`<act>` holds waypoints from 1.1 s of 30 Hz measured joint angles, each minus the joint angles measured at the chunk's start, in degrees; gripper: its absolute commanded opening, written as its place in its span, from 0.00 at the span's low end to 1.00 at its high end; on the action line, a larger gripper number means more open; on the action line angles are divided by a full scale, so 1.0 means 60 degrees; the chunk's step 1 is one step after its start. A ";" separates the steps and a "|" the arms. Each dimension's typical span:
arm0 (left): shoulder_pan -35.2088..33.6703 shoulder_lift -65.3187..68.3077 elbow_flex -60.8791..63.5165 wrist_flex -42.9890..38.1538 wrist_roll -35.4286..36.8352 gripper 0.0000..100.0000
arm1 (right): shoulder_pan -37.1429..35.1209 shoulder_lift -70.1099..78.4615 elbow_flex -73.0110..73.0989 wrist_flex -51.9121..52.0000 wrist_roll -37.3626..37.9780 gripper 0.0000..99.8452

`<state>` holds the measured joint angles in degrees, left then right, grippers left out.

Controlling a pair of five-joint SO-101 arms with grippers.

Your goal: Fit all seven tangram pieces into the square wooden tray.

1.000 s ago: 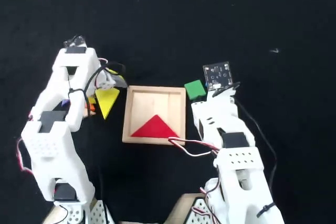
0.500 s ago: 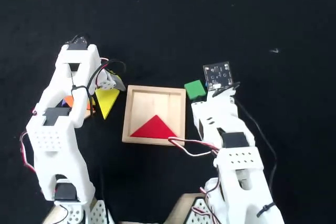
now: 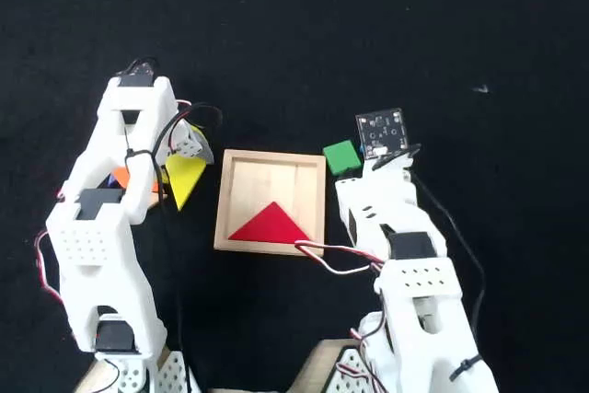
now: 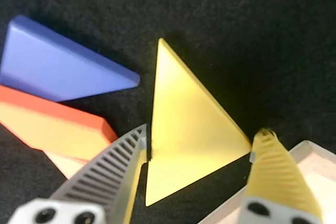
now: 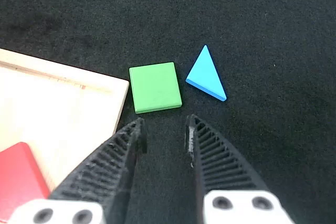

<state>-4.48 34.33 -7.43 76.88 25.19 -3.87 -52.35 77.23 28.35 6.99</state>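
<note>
Hidden or cut off:
- In the high view the left arm covers most of the pieces beside the square wooden tray (image 3: 224, 218). Only a sliver of the flat orange piece (image 3: 121, 178) shows past it.
- In the left wrist view the orange piece is cut by the frame edge and by one finger, so its shape cannot be told. The violet-blue triangle (image 4: 58, 66) lies touching it.

Left gripper (image 4: 202, 132): jaws spread wide, one fingertip at each side of the flat yellow triangle (image 4: 184, 124). The triangle lies on the black cloth just beside the tray. I cannot tell whether the fingertips press on it.

Right gripper (image 5: 165, 124): jaws narrowly apart with nothing between them, near the green square block (image 5: 155, 86). The small light-blue triangle (image 5: 206, 74) lies just beside the block, and both are outside the tray.

The large red triangle (image 3: 271, 225) lies inside the tray against its near rim.

Change from 1.0 s ago: the left arm has swung slightly toward the tray, and the yellow triangle sits a touch further from it. The right arm, tray and red triangle are unchanged.
</note>
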 measured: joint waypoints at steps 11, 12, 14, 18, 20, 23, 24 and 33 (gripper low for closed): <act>0.0015 -0.0454 -0.0088 0.0337 -0.0484 0.29 | 0.0000 0.0000 0.0000 0.0000 0.0000 0.14; 0.0015 -0.0498 -0.0088 0.0366 -0.0484 0.29 | 0.0000 0.0000 0.0000 0.0000 0.0000 0.14; 0.0015 -0.0557 -0.0088 0.0381 -0.0484 0.29 | 0.0000 0.0000 0.0000 0.0000 0.0000 0.14; 0.0029 -0.0571 -0.0088 0.0381 -0.0542 0.30 | 0.0000 0.0000 0.0000 0.0000 0.0000 0.14; 0.0044 -0.0571 -0.0088 0.0381 -0.0542 0.30 | 0.0000 0.0000 0.0000 0.0000 0.0000 0.14; 0.0044 -0.0571 -0.0088 0.0381 -0.0542 0.30 | 0.0000 0.0000 0.0000 0.0000 0.0000 0.14; 0.0044 -0.0571 -0.0088 0.0381 -0.0542 0.30 | 0.0000 0.0000 0.0000 0.0000 0.0000 0.14; 0.0249 -0.0645 0.0103 0.0147 -0.0542 0.30 | 0.0000 0.0000 0.0000 0.0000 0.0000 0.14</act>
<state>-2.99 30.46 -6.81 77.76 21.93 -3.87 -52.35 77.23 28.35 6.99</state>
